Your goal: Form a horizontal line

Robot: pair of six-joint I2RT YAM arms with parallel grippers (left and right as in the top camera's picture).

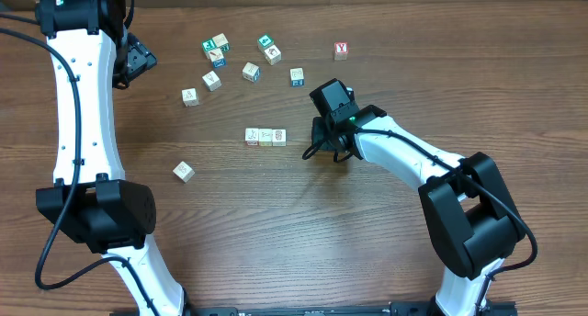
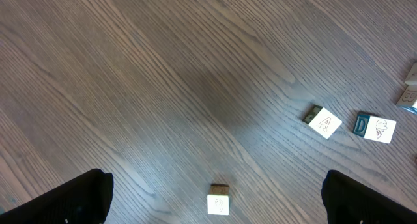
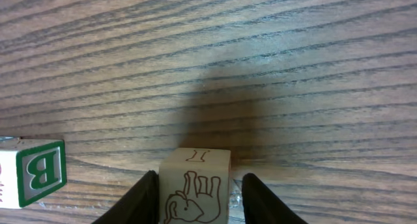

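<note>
The table (image 1: 276,233) is bare wood all round the jaws, so there is room to slide a cube. The right gripper (image 1: 331,146) hangs low. The horizontal line (image 1: 265,137), at present three pale cubes touching side to side, lies just off the jaws' left side. The left gripper (image 1: 138,61) is well away from it. Its jaws are spread wide and grip nothing, with a stray cube (image 2: 218,199) lying on the wood below them.

Between the right jaws sits the elephant cube (image 3: 195,188), with an "I" on a side face. One finger (image 3: 146,198) lies against its side, and the other finger (image 3: 257,198) shows a sliver of gap. The jaws bracket the cube closely, but I cannot tell whether they truly pinch it. Outside the first finger is the B cube (image 3: 36,172), probably the line's near end.

The step looks to be adding this cube as the fourth.
- **Grip:** get a square hold on both side faces before moving, with the base flat and the faces parallel to the B cube's.
- **The snag:** one finger stands between the two cubes, so carrying straight across would bring that finger to the line first, not wood to wood.
- **Better:** turn the wrist so the jaws pinch the other pair of faces, or set the cube down short and nudge it home from the outer side.
- **Stop:** halt at first contact, since pushing further would likely shunt the three out of true.
</note>
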